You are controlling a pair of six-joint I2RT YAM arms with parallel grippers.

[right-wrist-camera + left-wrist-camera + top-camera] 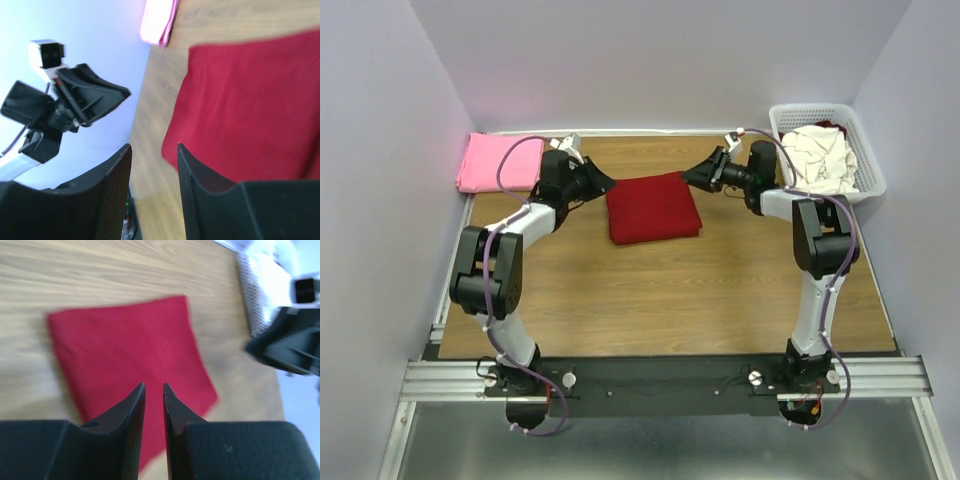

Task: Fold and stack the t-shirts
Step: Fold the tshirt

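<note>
Two empty claws flank the folded dark red t-shirt (653, 207) lying mid-counter (670, 290), the left claw (600, 183) barely parted and the right claw (695, 175) about half open, probably poised to carry it onto the folded pink t-shirt (495, 162) to its left.

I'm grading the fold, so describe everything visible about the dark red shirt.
The dark red shirt is soft plain cloth, folded into a flat, roughly square packet with no sleeves showing. It lies slightly skewed on the wooden table. The left gripper and right gripper hover by its far corners, neither holding it.
</note>
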